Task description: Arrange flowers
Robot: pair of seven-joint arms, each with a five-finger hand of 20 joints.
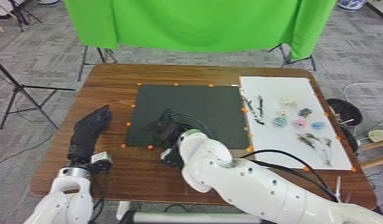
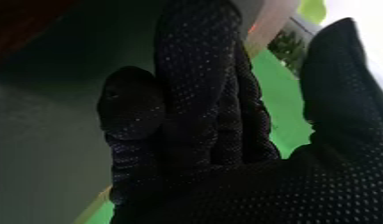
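Broadly, the bench point(image 1: 116, 77) carries a white sheet point(image 1: 267, 87) along its right edge and a dark mat point(image 1: 218, 97) near its middle. A black cable point(image 1: 294, 156) loops off the right arm by the sheet's near end; a swing that way could drag it across the sheet. The left robot hand point(image 1: 90, 125), straight-fingered and empty, hovers by the left edge. The right robot hand point(image 2: 236, 192), over the mat, is loosely curled, thumb well apart, holding nothing; lowered like that, its bulky glove might nudge several pieces together. The flower heads point(image 1: 300, 122) sit closely bunched on the sheet, and the slender stems point(image 1: 325, 145) toward its near right corner could roll or slip from a clumsy pinch.
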